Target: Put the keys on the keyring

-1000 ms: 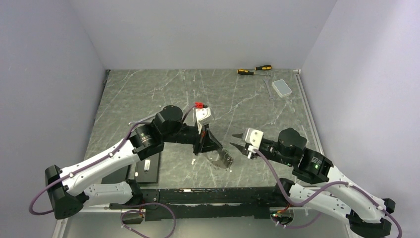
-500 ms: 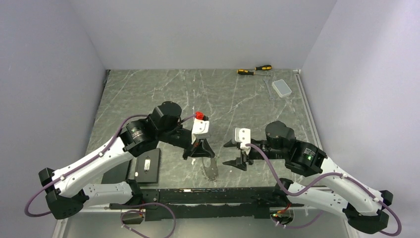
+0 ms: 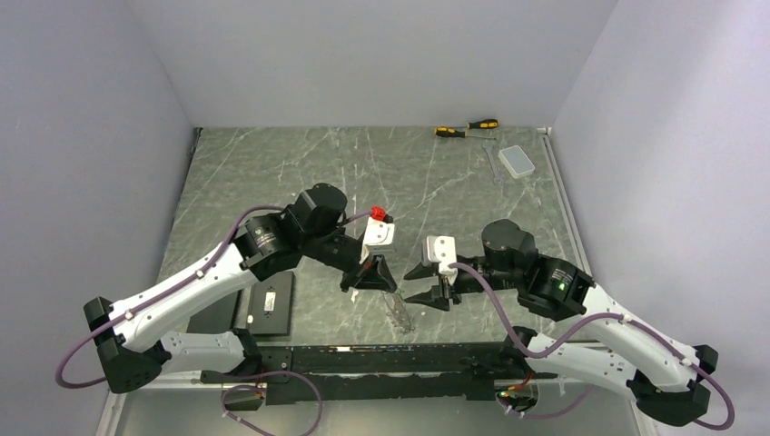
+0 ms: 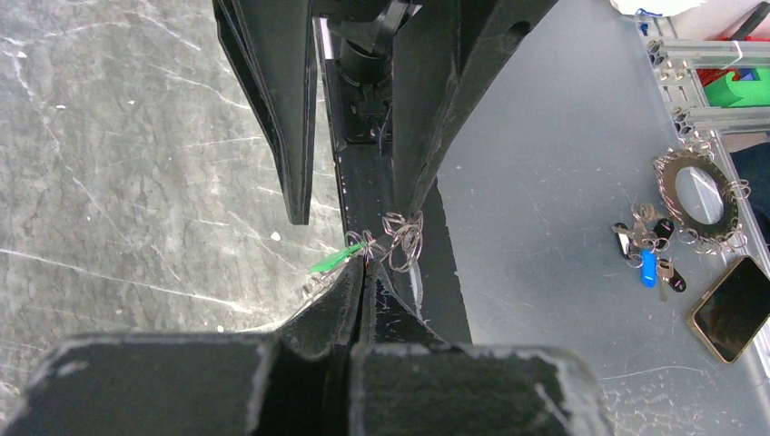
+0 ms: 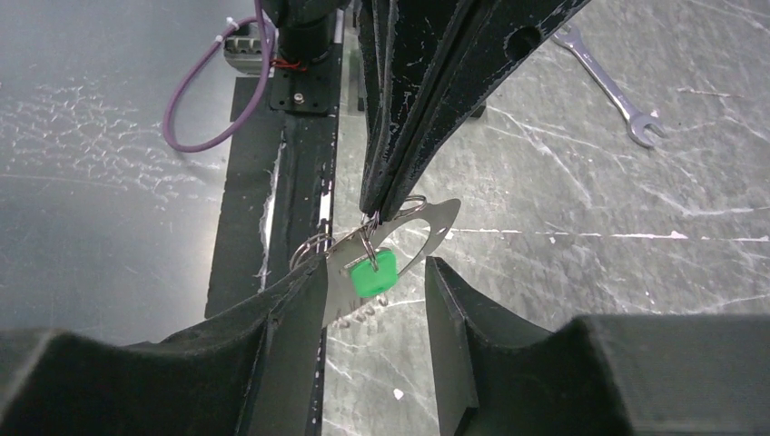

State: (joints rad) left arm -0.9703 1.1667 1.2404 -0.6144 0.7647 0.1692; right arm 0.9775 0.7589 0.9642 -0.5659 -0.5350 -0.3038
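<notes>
My left gripper (image 3: 383, 287) is shut on the keyring (image 3: 398, 311), which hangs from its tips above the table's near edge. In the right wrist view the keyring (image 5: 429, 221) is a thin silver-grey ring tilted nearly edge-on. A tiny key with a green head (image 5: 374, 272) dangles from it on a small wire loop. My right gripper (image 5: 372, 295) is open with the green key between its fingers. Its left finger (image 5: 291, 313) is at the keyring's edge. The left wrist view shows the shut left gripper (image 4: 367, 259) with the green key (image 4: 334, 260) and wire loops (image 4: 404, 242) at its tips.
Two flat black boxes (image 3: 271, 304) lie by the left arm's base. Two screwdrivers (image 3: 468, 127), a wrench (image 3: 491, 163) and a clear box (image 3: 518, 162) sit at the far right. Beyond the table's near edge lie another toothed ring with keys (image 4: 695, 195) and a phone (image 4: 735, 309).
The right gripper moved left toward the keyring and opened around the hanging green key. The left gripper shifted a little and the keyring swung from flat-facing to nearly edge-on.
</notes>
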